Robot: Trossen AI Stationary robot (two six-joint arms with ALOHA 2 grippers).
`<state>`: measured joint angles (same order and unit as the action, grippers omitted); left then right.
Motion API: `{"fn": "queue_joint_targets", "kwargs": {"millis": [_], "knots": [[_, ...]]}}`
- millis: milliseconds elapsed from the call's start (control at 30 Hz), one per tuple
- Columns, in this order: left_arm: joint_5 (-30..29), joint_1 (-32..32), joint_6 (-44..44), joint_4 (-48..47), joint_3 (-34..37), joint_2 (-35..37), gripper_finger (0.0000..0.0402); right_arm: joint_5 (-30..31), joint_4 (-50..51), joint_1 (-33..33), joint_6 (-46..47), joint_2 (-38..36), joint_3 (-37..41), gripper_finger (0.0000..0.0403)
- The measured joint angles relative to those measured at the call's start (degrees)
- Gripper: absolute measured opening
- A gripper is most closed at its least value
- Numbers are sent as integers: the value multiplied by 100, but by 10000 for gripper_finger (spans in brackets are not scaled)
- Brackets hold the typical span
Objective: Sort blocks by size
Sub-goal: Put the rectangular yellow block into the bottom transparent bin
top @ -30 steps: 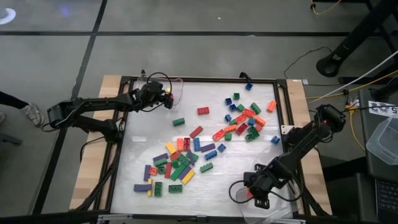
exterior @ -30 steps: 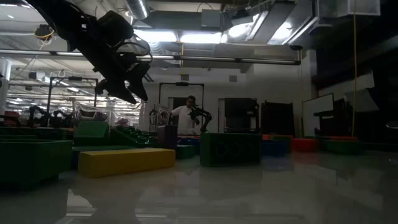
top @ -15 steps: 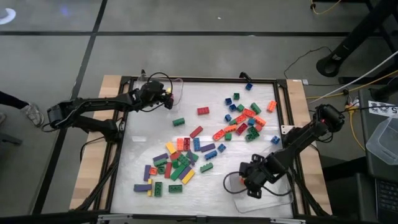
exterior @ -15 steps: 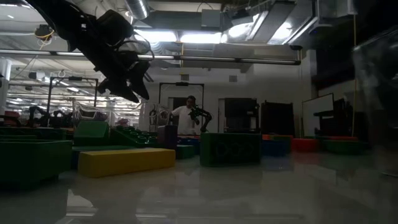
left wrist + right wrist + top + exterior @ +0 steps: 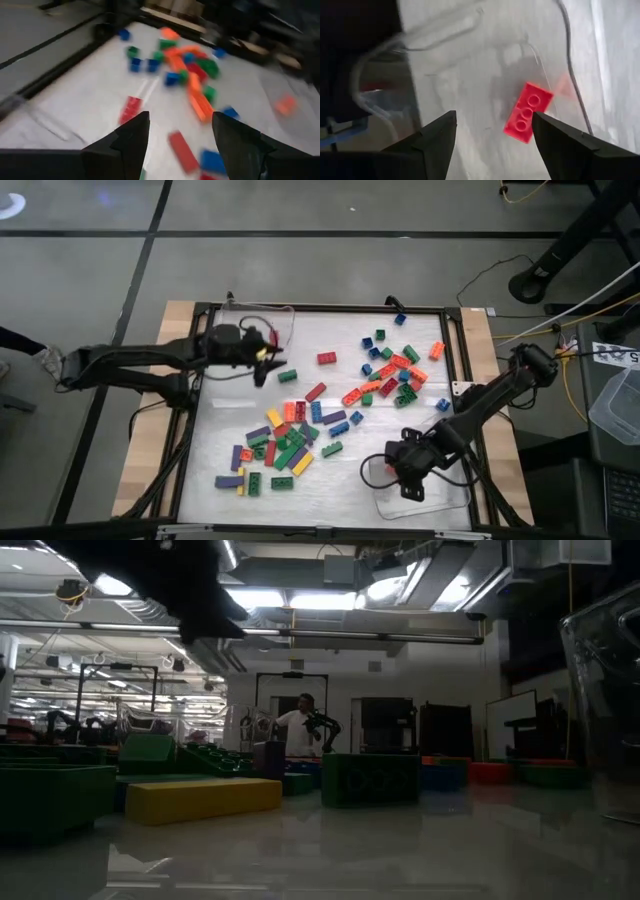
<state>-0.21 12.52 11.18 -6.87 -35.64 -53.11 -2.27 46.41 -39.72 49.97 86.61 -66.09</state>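
The blocks [image 5: 300, 435] are small studded plastic bricks in red, orange, green, blue, yellow and purple, some short cubes, some longer bars. From above they lie in two loose heaps on the white table [image 5: 240, 395]: one toward my left and nearer the front edge, packed with green, purple and yellow, and another [image 5: 395, 370] toward my right and farther back, mostly orange, red, blue and green. A few strays sit between them, among them a green one [image 5: 287, 376] and a red one [image 5: 326, 359].

My left claw [image 5: 262, 360] hangs over the table's back-left part, just beside that green stray, fingers apart and holding nothing. My left wrist view looks past them [image 5: 134, 134] across a red brick [image 5: 131, 108] to the far heap [image 5: 192, 65].

My right claw [image 5: 403, 473] sits low at the front-right, at a clear tray [image 5: 425, 498]. Its fingers [image 5: 440, 135] are spread, and a red three-stud brick [image 5: 527, 112] lies loose between them, ungripped.

Since a second ago my left claw has slid away from the back-left corner toward the green stray. My right claw has shifted a little, and the tray now shows at the right edge of the low view [image 5: 605, 710], where it was not before.
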Motion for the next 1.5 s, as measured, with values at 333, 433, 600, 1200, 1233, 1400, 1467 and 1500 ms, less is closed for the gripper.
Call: {"fn": "queue_joint_targets", "kwargs": {"millis": [333,433,600,1200,1233,1400,1467,1500], "knots": [[-9,-1561,-481,-1320,7,37,205,1511,262,3,-1636,0,-561,259],[-21,-1891,-902,-1308,7,-168,205,1923,260,79,-2026,0,-559,259],[-141,-2206,-1755,-1307,7,-615,205,1877,128,354,-2061,0,-559,259],[-321,-2261,-3334,-1303,9,-2304,205,1362,-350,723,-2366,0,-557,259],[-385,-2261,-3420,-1288,9,-2366,205,1362,-362,723,-2368,0,-557,259],[-492,-2261,-3658,-1166,9,-2635,205,1362,-404,723,-2368,0,-555,259],[-494,-2258,-3687,-1132,9,-2739,205,1362,-489,723,-2368,0,-555,259],[-492,-2254,-3685,-1130,9,-2788,205,1360,-521,723,-2368,0,-555,259]]}}
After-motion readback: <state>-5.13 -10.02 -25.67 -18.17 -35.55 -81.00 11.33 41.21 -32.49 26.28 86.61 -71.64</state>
